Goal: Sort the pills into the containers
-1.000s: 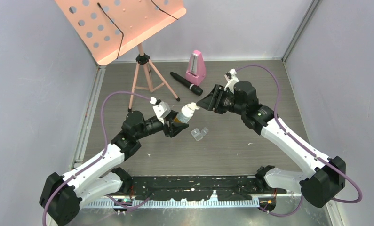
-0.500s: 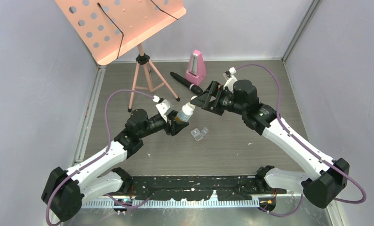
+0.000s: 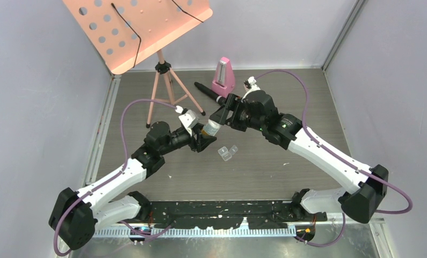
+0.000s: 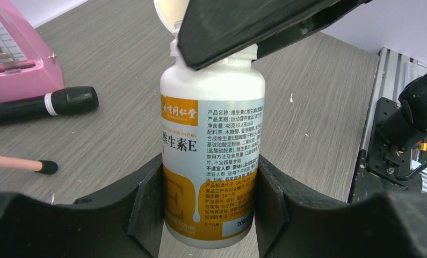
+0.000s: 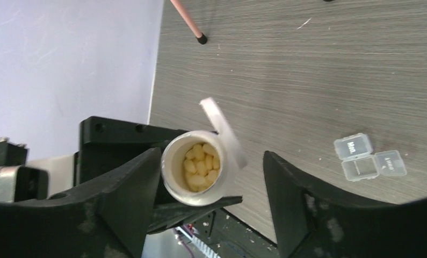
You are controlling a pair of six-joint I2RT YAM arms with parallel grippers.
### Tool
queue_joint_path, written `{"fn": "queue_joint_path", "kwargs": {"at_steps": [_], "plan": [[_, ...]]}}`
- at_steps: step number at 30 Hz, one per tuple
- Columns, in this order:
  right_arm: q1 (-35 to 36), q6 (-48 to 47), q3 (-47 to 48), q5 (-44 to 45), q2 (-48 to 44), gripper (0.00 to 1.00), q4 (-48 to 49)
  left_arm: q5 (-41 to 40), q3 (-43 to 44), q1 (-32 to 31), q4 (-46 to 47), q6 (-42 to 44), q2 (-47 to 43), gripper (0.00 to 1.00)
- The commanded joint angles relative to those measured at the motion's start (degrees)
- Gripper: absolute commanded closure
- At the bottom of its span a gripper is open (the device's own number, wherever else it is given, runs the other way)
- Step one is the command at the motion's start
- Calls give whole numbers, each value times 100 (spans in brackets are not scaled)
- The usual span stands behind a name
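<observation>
My left gripper (image 3: 204,138) is shut on a small white bottle with an orange label (image 4: 211,140) and holds it tilted above the table. Its flip lid (image 5: 222,129) stands open. Pale yellow pills (image 5: 200,165) fill the bottle's mouth in the right wrist view. My right gripper (image 3: 224,114) is open, with one finger on each side of the bottle's top (image 5: 195,167), and grips nothing. The clear two-compartment pill box (image 3: 228,152) lies on the table just right of the bottle, with its lids open (image 5: 368,157). No pills show in it.
A pink metronome (image 3: 224,77) and a black microphone (image 3: 211,94) lie behind the grippers. A music stand on a tripod (image 3: 163,80) stands at the back left, its pink desk (image 3: 141,27) overhanging. Grey walls enclose the table on three sides.
My right gripper has moved left and now sits over the bottle's top. My left gripper has shifted slightly right and forward with the bottle.
</observation>
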Motion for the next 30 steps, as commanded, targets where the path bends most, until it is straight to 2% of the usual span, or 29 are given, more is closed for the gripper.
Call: {"fn": "queue_joint_path", "kwargs": {"at_steps": [1, 4, 8, 12, 18, 22, 24, 27, 30], "plan": [[35, -246, 376, 160, 216, 30, 86, -43, 268, -18, 293, -85, -66, 97], [33, -383, 321, -169, 254, 44, 459, -30, 294, -14, 261, -139, -62, 92], [35, -408, 128, -554, 274, 60, 989, -57, 299, -13, 235, -305, -88, 71], [35, -615, -96, -867, 138, 67, 1485, -323, 271, -12, 200, -415, -177, 43], [35, -1042, -414, -1386, -73, 67, 2039, -363, 272, -17, 106, -325, -337, 23], [35, -1413, -553, -1639, -130, 67, 2216, -255, 300, -5, -33, -232, -368, 21], [29, -1711, -610, -1740, -171, 67, 2242, -117, 325, 38, -155, -234, -363, 24], [1, -1917, -632, -1828, -189, 67, 2169, 246, 315, 177, -261, -391, -417, 36], [-28, -1992, -649, -1987, -198, 66, 2147, 624, 231, 328, -239, -554, -482, 43]]}}
